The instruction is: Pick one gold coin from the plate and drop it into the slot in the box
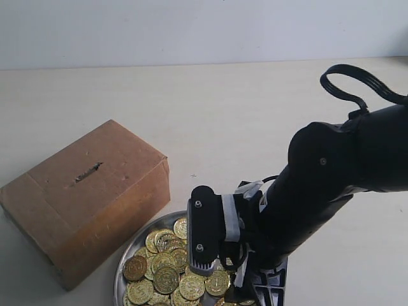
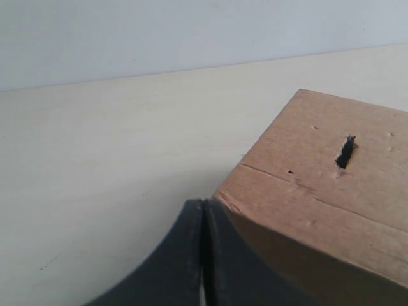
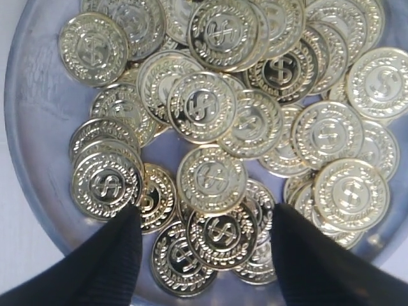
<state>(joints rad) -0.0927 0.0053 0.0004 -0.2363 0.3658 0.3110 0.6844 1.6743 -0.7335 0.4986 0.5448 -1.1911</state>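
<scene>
Cardboard box [image 1: 83, 197], brown and plain, sits furthest left on the pale table [image 1: 223, 108], well off to the left of the working arm. On its top is the slot [image 1: 88, 172], a short dark slit with ragged edges.

The left gripper [image 2: 203, 210] shows only in its own wrist camera. Its two dark fingers [image 2: 178, 255] are pressed flat against each other with nothing between them. The near corner of the box lies just ahead of their tips, and the slot is further on beyond that corner. I cannot tell whether the tips touch the cardboard.

Moving right, the plate [image 1: 127, 255], a shiny silver dish, lies close beside the box's lower right edge. It is heaped with gold coins [image 1: 167, 268]. I cannot tell whether its rim touches the box.

The black right arm [image 1: 331, 178] reaches in from the right and bends down over the plate. Its wrist camera looks straight down onto the heap. The right gripper [image 3: 204, 220] is spread wide and holds nothing. One coin [image 3: 220, 233] lies directly between the two dark fingertips [image 3: 121, 255], partly overlapped by its neighbours. The rest of the pile spreads out ahead of the tips and to both sides. I cannot tell whether the tips touch the coins.
</scene>
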